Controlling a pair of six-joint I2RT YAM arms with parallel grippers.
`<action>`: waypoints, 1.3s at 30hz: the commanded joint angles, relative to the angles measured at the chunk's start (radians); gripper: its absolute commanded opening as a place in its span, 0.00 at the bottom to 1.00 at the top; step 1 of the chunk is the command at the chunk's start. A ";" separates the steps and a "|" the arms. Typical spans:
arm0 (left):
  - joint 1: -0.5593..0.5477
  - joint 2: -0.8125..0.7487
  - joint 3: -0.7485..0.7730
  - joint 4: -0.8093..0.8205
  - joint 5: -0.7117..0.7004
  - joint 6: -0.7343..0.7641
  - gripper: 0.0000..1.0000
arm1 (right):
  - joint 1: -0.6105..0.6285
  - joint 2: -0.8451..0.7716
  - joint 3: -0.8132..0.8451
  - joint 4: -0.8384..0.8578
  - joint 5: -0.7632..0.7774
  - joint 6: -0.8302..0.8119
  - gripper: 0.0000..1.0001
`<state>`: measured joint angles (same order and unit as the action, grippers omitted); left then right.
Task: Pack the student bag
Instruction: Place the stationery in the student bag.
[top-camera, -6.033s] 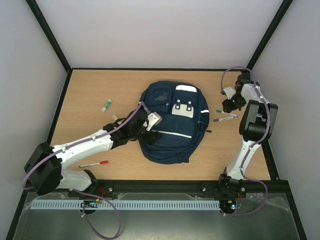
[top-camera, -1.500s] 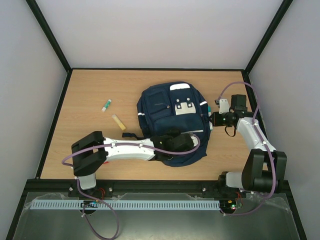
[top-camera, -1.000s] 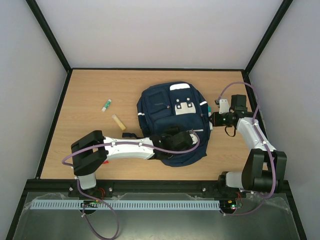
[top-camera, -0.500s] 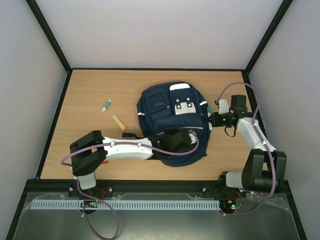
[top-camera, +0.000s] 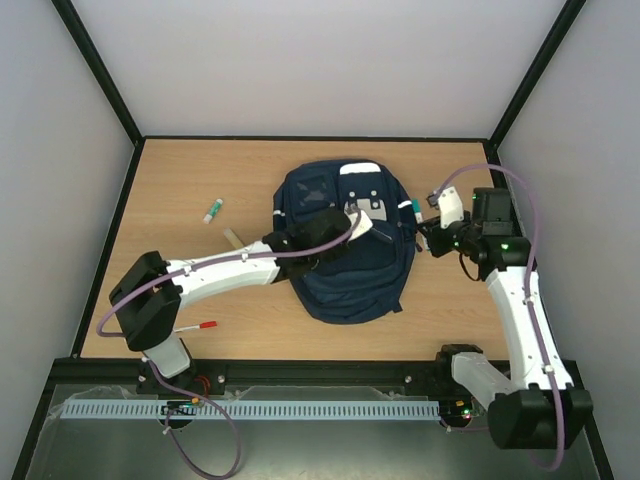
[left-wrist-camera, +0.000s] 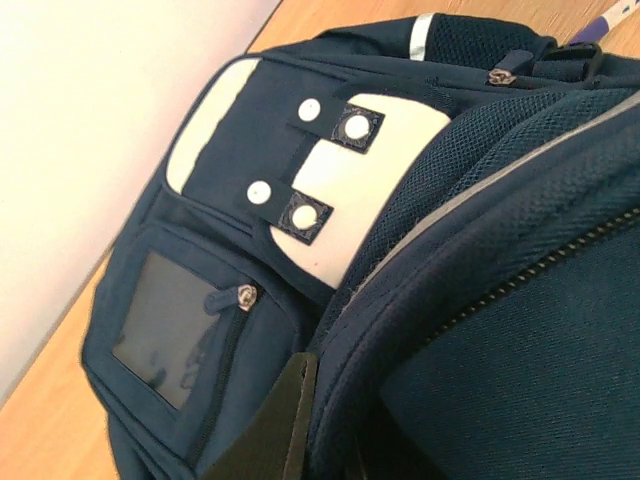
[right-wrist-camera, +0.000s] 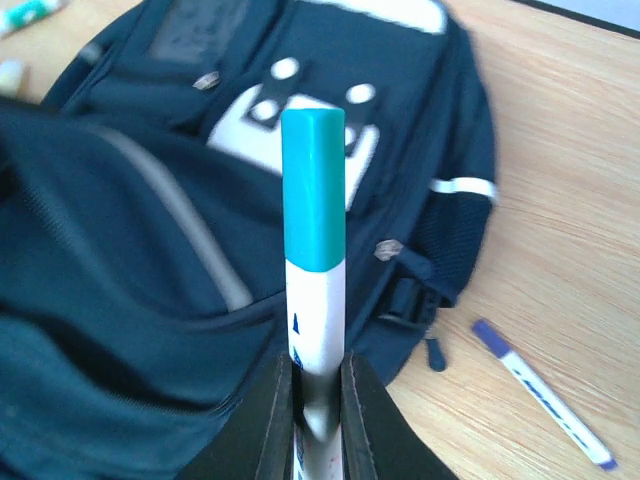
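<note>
The student bag (top-camera: 345, 262), navy with a white-grey patch (top-camera: 372, 208), lies mid-table, its front bunched up. My left gripper (top-camera: 336, 224) sits on its upper front. In the left wrist view navy fabric (left-wrist-camera: 470, 300) fills most of the frame, and two dark fingers pinch a thick seam of the bag, shut on it. My right gripper (top-camera: 428, 228) hovers at the bag's right edge, shut on a white marker with a teal cap (right-wrist-camera: 313, 200), which points toward the bag (right-wrist-camera: 150, 230).
A purple-capped marker (right-wrist-camera: 543, 393) lies on the wood right of the bag. Left of the bag are a green-capped glue stick (top-camera: 213, 210) and a tan block (top-camera: 232, 237); a red marker (top-camera: 190, 327) lies near the front edge. Black frame rails border the table.
My left gripper closed on the bag and moved from its lower front to its upper front, bunching the fabric. The right arm rose and shifted with the teal marker.
</note>
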<state>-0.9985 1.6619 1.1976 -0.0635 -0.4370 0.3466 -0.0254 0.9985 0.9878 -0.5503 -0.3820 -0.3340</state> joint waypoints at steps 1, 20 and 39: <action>0.073 -0.056 0.063 0.041 0.168 -0.172 0.02 | 0.144 -0.051 -0.032 -0.112 0.107 -0.102 0.01; 0.182 0.001 0.179 -0.054 0.544 -0.380 0.03 | 0.717 0.012 -0.039 -0.224 0.453 -0.471 0.01; 0.238 -0.018 0.141 -0.052 0.630 -0.440 0.03 | 0.876 0.246 -0.040 0.164 0.797 -0.713 0.01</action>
<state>-0.7776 1.6939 1.3231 -0.2089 0.1658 -0.0582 0.8452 1.2198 0.9611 -0.5133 0.3164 -0.9699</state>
